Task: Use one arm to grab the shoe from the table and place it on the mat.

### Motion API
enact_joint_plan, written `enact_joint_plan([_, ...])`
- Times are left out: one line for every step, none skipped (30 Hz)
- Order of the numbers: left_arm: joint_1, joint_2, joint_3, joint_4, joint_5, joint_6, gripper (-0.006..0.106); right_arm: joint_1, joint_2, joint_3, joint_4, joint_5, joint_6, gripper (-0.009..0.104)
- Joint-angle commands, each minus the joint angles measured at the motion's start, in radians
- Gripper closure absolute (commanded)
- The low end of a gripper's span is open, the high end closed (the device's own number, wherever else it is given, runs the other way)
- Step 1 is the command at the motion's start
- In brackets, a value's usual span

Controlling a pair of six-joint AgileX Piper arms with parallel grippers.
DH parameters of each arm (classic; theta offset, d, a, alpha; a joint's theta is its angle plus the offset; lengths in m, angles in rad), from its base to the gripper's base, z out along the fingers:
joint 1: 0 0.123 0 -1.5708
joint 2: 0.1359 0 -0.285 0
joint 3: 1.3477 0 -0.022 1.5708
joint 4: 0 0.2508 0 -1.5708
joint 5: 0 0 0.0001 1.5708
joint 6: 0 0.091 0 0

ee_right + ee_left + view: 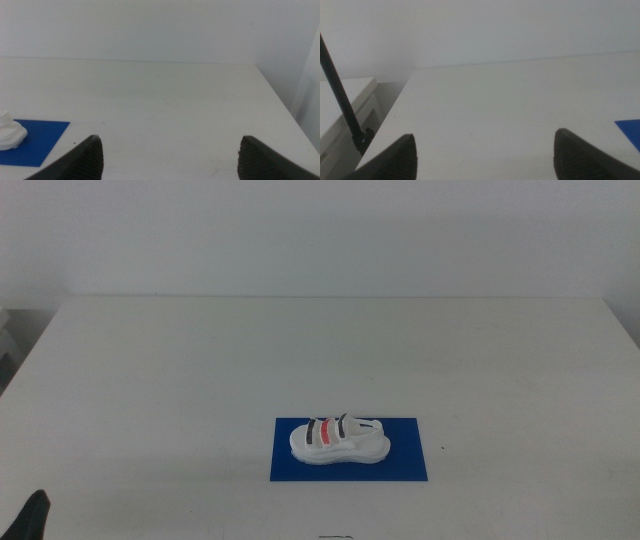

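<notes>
The shoe [339, 439] sits on the blue mat [410, 465], its whole sole inside the blue edges, lying on its bottom with the straps up. So the job looks done to you. The good thing to do now is wait and keep both arms back, so nothing bumps the shoe off the mat.

Your left gripper [485, 155] is well above the white surface [200, 370], near its left corner. Its two dark jaws stand wide apart and hold nothing. In the middle view only a small dark tip of it [30, 515] shows at the bottom left corner. From this gripper the mat is off to the right side and well apart; only one blue corner [630, 131] peeks in.

Your right gripper [170, 155] is also well above the surface, on the right side. It is wide too, with nothing between the jaws. You cannot see it in the middle view. From this gripper the mat [40, 137] is off to the left, near but not touching, and a white bit of the shoe [10, 132] rests on it.

If you do move an arm, lift it up and pull it away from the mat, not across it.
</notes>
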Motion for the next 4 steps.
enact_joint_plan([-0.004,-0.019,-0.003,-0.009,-0.083,-0.015,0.007,-0.005,-0.022,-0.018,-0.008,-0.067,-0.01,0.015])
enact_joint_plan([-0.004,-0.019,-0.003,-0.009,-0.083,-0.015,0.007,-0.005,-0.022,-0.018,-0.008,-0.066,-0.01,0.015])
enact_joint_plan([-0.004,-0.019,-0.003,-0.009,-0.083,-0.015,0.007,-0.005,-0.022,-0.018,-0.009,-0.065,-0.01,0.015])
enact_joint_plan([-0.004,-0.019,-0.003,-0.009,-0.083,-0.015,0.007,-0.005,-0.022,-0.018,-0.009,-0.065,-0.01,0.015])
